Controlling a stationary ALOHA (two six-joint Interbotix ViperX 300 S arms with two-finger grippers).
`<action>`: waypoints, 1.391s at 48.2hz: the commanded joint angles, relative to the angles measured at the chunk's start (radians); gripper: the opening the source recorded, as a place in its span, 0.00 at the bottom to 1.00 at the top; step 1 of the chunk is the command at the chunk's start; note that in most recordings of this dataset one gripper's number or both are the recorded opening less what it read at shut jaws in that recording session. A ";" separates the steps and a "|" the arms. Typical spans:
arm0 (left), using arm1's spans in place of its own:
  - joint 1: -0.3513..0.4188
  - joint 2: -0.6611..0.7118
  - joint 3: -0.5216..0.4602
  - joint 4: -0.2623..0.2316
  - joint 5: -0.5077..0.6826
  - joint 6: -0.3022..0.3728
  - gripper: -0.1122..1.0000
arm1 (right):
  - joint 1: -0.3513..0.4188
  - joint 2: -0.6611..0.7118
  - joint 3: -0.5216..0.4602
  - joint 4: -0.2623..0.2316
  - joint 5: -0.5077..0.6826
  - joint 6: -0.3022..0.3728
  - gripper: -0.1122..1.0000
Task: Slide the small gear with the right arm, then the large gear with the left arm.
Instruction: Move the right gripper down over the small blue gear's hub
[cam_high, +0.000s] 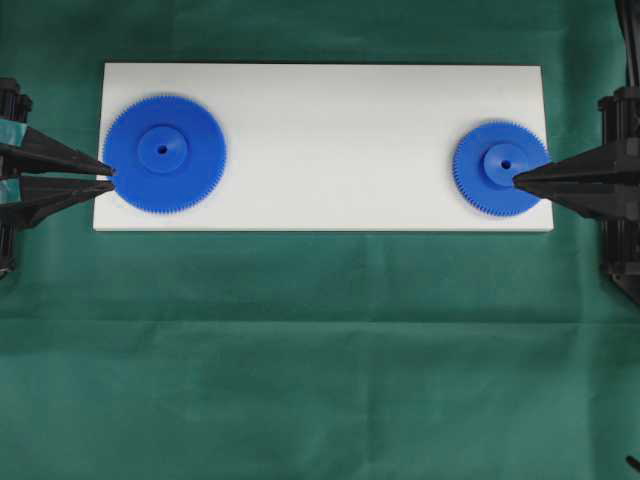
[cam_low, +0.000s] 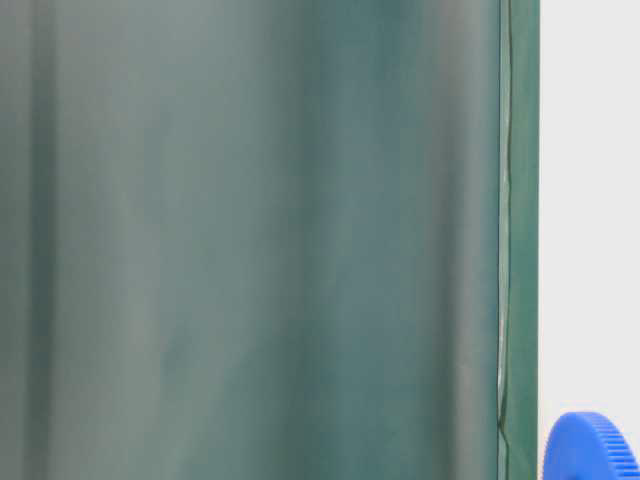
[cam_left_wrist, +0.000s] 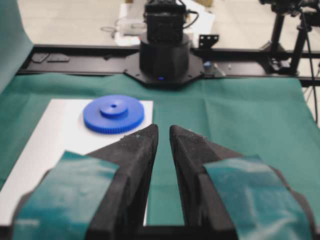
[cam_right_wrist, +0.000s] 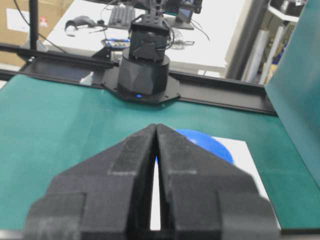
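Blue small gear (cam_high: 500, 167) sits under my clenched right jaws (cam_high: 516, 180), unslid I judge; large gear (cam_high: 164, 153) waits just beyond my slightly parted left jaws (cam_high: 110, 178).

small gear (cam_high: 497, 166): solid blue | large gear (cam_high: 164, 153): solid blue | board (cam_high: 330, 140): plain white | desk cloth (cam_high: 320, 350): dark green, unpatterned | left end effector (cam_high: 110, 177): black, teal tape patches | right end effector (cam_high: 516, 180): plain black

Large gear (cam_high: 164, 153) on board (cam_high: 330, 130), just ahead of left hand (cam_high: 110, 178) tips. Small gear (cam_high: 501, 167) at board's opposite end, under right hand (cam_high: 517, 181) tips.
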 joint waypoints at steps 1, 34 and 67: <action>-0.002 -0.008 0.009 -0.014 -0.012 0.000 0.32 | -0.002 0.005 0.005 -0.002 -0.012 0.006 0.56; -0.002 -0.025 0.029 -0.014 -0.012 0.000 0.10 | -0.092 -0.074 0.094 -0.003 0.009 0.008 0.56; -0.002 -0.060 0.041 -0.014 -0.015 0.000 0.10 | -0.304 -0.098 0.089 -0.003 0.238 0.078 0.56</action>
